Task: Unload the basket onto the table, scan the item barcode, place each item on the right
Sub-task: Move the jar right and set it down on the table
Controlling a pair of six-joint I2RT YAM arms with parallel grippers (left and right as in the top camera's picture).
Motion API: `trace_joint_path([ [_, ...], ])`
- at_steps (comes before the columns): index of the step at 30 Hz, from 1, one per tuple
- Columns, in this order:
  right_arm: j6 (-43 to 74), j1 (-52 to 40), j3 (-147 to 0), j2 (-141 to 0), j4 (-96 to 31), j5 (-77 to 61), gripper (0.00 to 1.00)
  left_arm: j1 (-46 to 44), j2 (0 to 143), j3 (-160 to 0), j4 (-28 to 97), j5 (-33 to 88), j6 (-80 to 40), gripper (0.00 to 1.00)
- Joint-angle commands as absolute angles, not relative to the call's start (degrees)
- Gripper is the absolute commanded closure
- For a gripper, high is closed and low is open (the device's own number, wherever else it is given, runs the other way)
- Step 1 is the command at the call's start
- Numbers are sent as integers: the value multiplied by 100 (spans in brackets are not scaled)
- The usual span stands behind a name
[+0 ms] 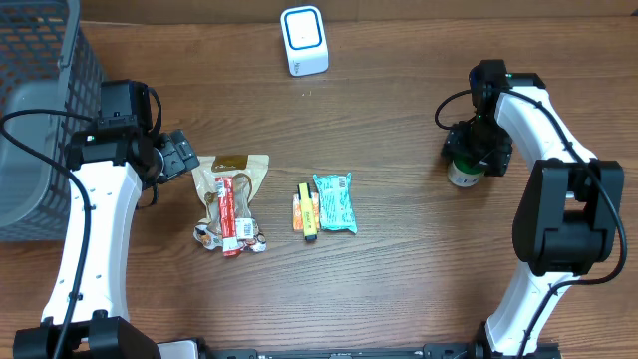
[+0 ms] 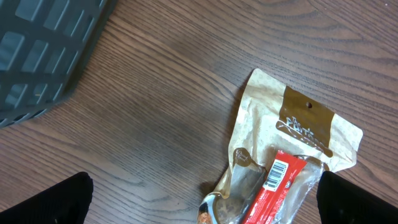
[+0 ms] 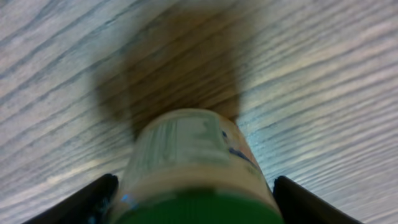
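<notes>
Straddling a small bottle (image 1: 463,174) at the right side of the table (image 1: 399,100), the right claw (image 3: 189,205) has one finger on each side of it. The wrist view is blurred, so I cannot tell whether the pads press the bottle or stand just off it. The bottle stands upright, with a green cap and a pale printed label around its body. It is well apart from the white scanner (image 1: 303,40) at the far edge, and I take it for the item to scan.

The left claw (image 1: 184,155) is wide open and holds nothing. It hangs just left of a tan pouch (image 1: 231,179) with a red bar (image 2: 273,186) lying on it. A grey basket (image 1: 50,60) sits at the far left. A teal packet (image 1: 335,202) and a yellow stick (image 1: 305,211) lie mid-table.

The bottle looks stiff and probably light, a hard round plastic body that will not crush under a firm squeeze. Its smooth curved wall is the worry, since it could twist or slide between flat pads. A hold across the cap or the shoulder just below it seems best. That leaves the label bare, and the barcode most likely sits on the label, though I cannot make it out. The label side must then face the scanner.
</notes>
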State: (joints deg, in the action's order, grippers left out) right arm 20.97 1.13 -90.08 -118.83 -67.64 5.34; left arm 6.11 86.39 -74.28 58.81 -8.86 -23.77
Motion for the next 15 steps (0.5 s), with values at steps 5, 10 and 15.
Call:
trace_joint_path([
  [5, 2097, 130, -9002, -11843, -6737, 576, 8, 620, 8672, -7406, 5889, -943, -2355, 0],
  [10, 1673, 130, -9432, -11830, -6851, 572, 8, 620, 8672, -7406, 5889, -943, -2355, 0],
  [15, 1210, 106, -10412, -11826, -7035, 565, 5, 620, 8672, -7406, 5889, -943, -2355, 0],
])
